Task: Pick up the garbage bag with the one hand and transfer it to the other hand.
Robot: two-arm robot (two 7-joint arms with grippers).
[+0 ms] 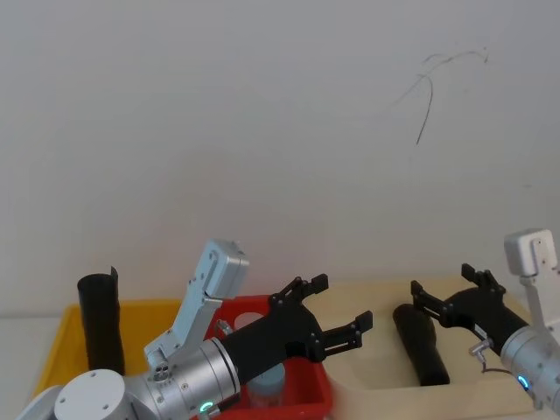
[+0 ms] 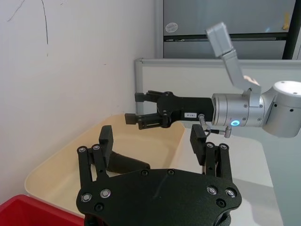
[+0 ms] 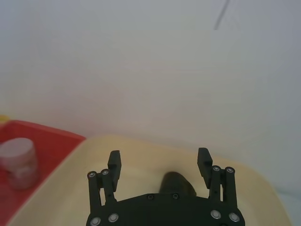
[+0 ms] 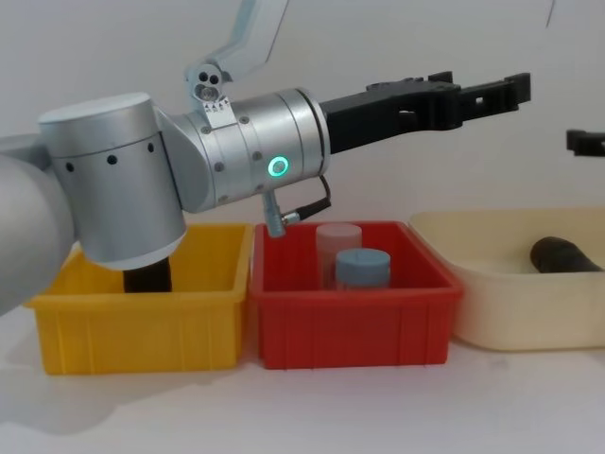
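The garbage bag [image 1: 422, 344], a matte black roll, lies in the cream bin [image 1: 372, 372]; it also shows as the bag [image 4: 565, 255] from the chest and the bag [image 3: 176, 181] under the right wrist. My left gripper [image 1: 341, 302], on a silver wrist with a green ring light, hangs open above the red bin and points toward the cream bin, holding nothing. My right gripper [image 1: 442, 282] is open just above and behind the bag, fingers apart and empty. In the left wrist view the right gripper [image 2: 134, 108] faces the left gripper [image 2: 151, 136] over the cream bin.
A yellow bin [image 4: 142, 312] on the left holds a slimmer black roll [image 1: 101, 324] standing upright with a loose flap. The red bin [image 4: 354, 326] in the middle holds a translucent jar [image 4: 338, 238] and a grey-lidded one [image 4: 363, 270]. A white wall stands close behind the bins.
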